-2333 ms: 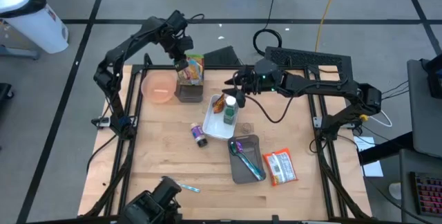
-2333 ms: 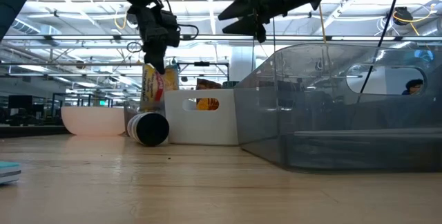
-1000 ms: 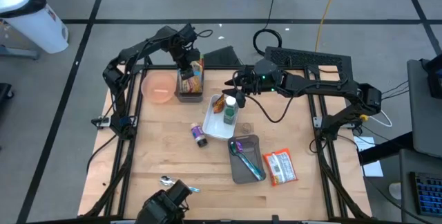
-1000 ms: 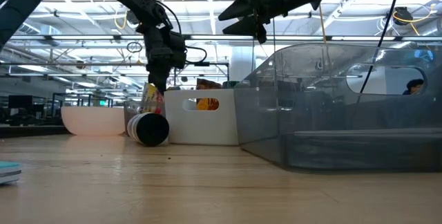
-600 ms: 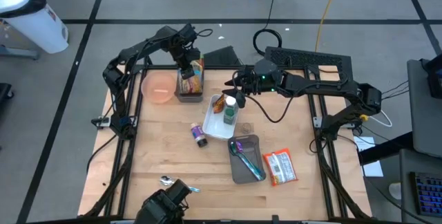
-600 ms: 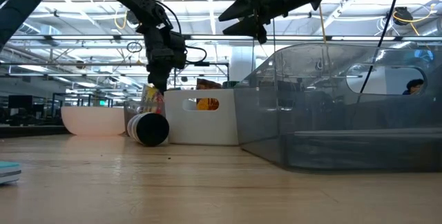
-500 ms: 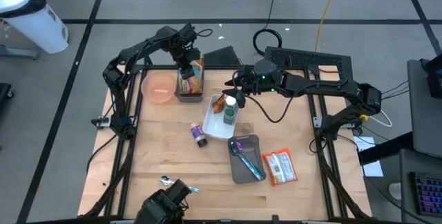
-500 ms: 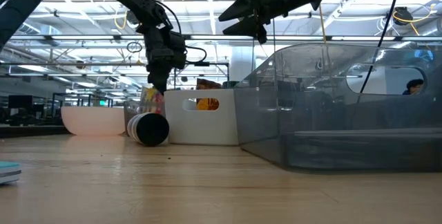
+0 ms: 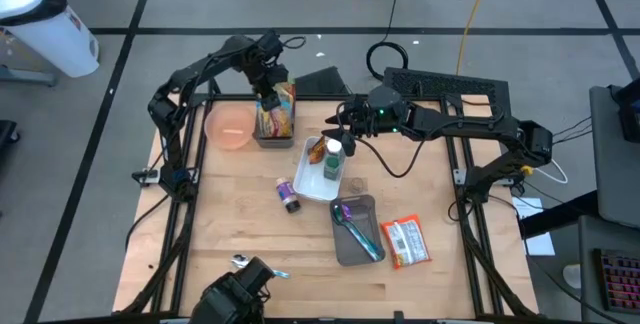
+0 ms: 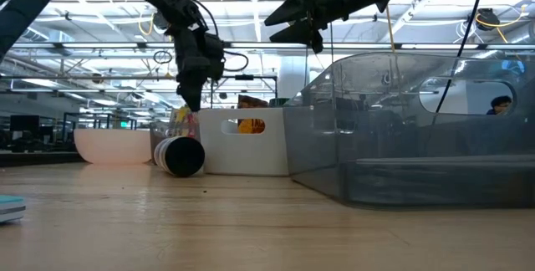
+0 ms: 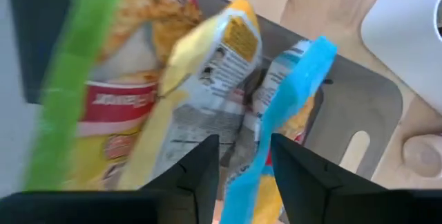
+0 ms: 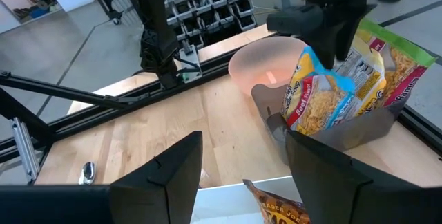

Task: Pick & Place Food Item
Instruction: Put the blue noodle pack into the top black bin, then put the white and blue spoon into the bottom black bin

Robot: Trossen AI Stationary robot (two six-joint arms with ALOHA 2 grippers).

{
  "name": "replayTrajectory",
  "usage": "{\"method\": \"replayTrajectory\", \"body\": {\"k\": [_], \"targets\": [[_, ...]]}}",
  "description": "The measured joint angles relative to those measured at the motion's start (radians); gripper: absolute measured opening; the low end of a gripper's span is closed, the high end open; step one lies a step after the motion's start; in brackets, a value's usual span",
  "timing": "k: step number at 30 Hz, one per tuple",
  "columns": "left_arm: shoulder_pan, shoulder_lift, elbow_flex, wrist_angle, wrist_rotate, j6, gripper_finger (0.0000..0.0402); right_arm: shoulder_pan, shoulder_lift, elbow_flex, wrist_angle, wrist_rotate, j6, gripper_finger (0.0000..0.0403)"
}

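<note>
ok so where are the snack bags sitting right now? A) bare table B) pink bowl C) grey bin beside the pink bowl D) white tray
C: the snack bags stand upright in the grey bin, next to the pink bowl.

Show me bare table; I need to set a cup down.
Free: the near-left wood between the small jar and the spoon, and the near edge below the grey tray. Crowded: around the snack bin, pink bowl and white tray.
</note>
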Motion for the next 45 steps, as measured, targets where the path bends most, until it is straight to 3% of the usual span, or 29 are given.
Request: {"method": "replayTrajectory", "body": {"k": [9,14,18,24,28,35,41,45], "targets": [[-0.023,-0.001,0.211,-0.113,0.005,-0.090,0.0145,0.000,0.000,0.000,0.000,-0.001,0.001,0.0201],[-0.069,-0.006,0.320,-0.223,0.156,-0.178,0.0145,0.001,-0.001,0.000,-0.031,-0.002,0.027,0.0201],[-0.143,-0.070,0.321,-0.263,0.267,-0.222,0.0145,0.001,-0.029,0.000,-0.155,-0.002,0.008,0.0201],[-0.333,-0.204,0.303,-0.207,0.249,-0.375,0.0145,0.014,-0.095,0.000,-0.393,0.000,-0.071,0.0201],[-0.496,-0.274,0.291,-0.088,0.168,-0.565,0.0145,0.038,-0.160,-0.059,-0.404,-0.001,-0.104,0.0201],[-0.810,-0.301,0.281,0.077,-0.126,-0.905,0.0145,0.080,-0.312,-0.293,-0.305,-0.045,-0.028,0.0201],[-1.050,-0.256,0.280,0.113,-0.382,-1.134,0.0145,0.088,-0.437,-0.511,0.000,-0.229,0.155,0.0201],[-1.159,-0.230,0.280,0.049,-0.478,-1.283,0.0145,0.088,-0.483,-0.608,0.270,-0.235,0.264,0.0201]]}}
